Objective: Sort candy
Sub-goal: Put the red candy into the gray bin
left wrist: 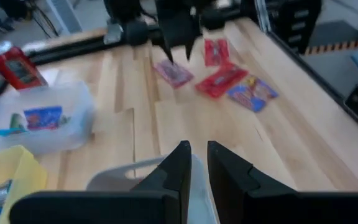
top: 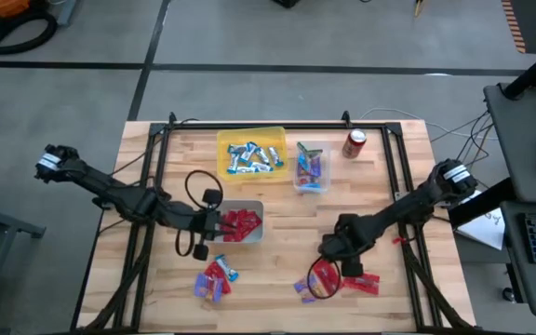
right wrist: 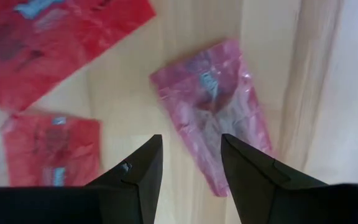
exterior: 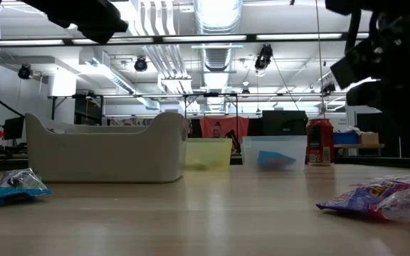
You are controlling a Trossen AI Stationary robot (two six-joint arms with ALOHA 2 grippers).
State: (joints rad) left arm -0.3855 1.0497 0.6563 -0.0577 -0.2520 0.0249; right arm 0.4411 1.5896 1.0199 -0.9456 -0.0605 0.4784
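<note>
Broadly, a wooden table (top: 277,233) carries three bins: a grey bin (top: 242,223) near the middle holding red packets (top: 241,222), a yellow bin (top: 251,152) at the far edge with blue-and-silver mini bars (top: 254,157), and a clear bin (top: 311,168) just beside it with pink and blue packets (top: 310,167). A red soda can (top: 355,142) stands upright near the clear bin. The left arm reaches in from the left, and the left gripper (left wrist: 195,163) hangs over the grey bin's rim; its fingers (left wrist: 174,167) stand nearly together with a thin gap, and nothing shows between them. The right arm comes in from the right, and the right gripper (right wrist: 190,163) hovers low over a loose cluster (top: 335,279) of candy at the near right of the table. Its fingers (right wrist: 143,169) stand moderately apart, holding nothing, just above a pink packet (right wrist: 215,112) lying flat on the wood, with red packets beside it. A second loose pile (top: 215,277) of mixed candy lies at the near left, well apart from the first
</note>
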